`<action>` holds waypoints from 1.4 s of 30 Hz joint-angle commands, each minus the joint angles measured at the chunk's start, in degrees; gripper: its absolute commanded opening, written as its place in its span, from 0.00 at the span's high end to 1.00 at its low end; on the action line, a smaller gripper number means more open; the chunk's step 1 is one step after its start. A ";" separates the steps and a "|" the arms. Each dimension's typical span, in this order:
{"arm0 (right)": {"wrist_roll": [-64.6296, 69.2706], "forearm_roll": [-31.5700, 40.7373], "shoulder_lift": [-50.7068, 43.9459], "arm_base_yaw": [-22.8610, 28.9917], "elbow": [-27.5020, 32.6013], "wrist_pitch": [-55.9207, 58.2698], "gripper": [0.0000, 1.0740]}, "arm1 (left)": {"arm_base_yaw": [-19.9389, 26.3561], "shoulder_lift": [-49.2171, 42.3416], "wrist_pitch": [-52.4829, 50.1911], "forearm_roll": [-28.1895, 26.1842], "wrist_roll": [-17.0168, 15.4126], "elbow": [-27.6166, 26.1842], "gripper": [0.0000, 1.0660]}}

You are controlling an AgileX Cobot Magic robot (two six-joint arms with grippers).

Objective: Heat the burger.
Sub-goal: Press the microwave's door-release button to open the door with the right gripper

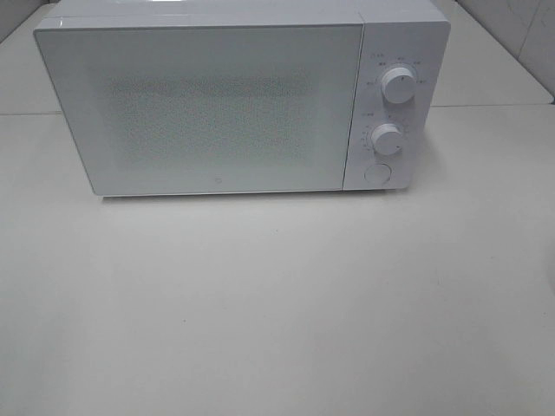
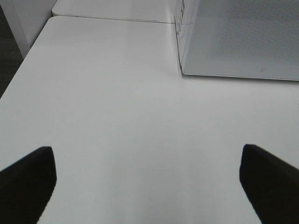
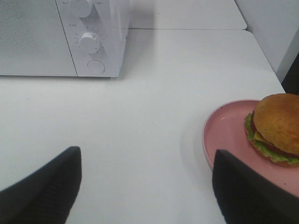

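A white microwave (image 1: 208, 104) stands at the back of a white bench (image 1: 277, 303), its door (image 1: 199, 108) shut. The control panel on its right side carries an upper knob (image 1: 397, 85), a lower knob (image 1: 387, 139) and a round button (image 1: 377, 173) below them. A seam (image 1: 486, 107) crosses the bench from side to side, level with the microwave's body.

The burger (image 3: 278, 126) appears only in the right wrist view. It sits on a pink plate (image 3: 224, 135) near the right edge of the bench, forward of the microwave and well apart from it. It has a brown bun on top, with green lettuce and a yellow slice of cheese showing at its side. It rests toward the far side of the plate from the microwave, leaving a bare pink crescent on the near side.

The left jaws are wide apart, with two dark fingers (image 2: 23, 186) over bare bench and nothing between them. The lower left corner of the microwave's door lies ahead of them.

The right jaws are also apart and hold nothing, with bare bench between the fingers (image 3: 42, 191). One finger overlaps the plate's rim in that view; whether it touches the plate cannot be told.

Neither arm shows in the high view.
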 commanded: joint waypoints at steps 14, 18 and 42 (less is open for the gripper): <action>0.00 0.00 -1.55 -0.06 0.06 -0.40 0.29 | 0.00 -0.23 -0.69 0.00 0.11 0.23 0.04; 0.00 0.00 -1.55 -0.06 0.06 -0.40 0.29 | 0.00 -0.23 -0.69 0.00 0.11 0.23 0.04; -7.56 0.52 19.25 -0.06 -1.95 -37.24 1.00 | 0.00 -0.23 -0.69 0.00 0.11 0.23 0.04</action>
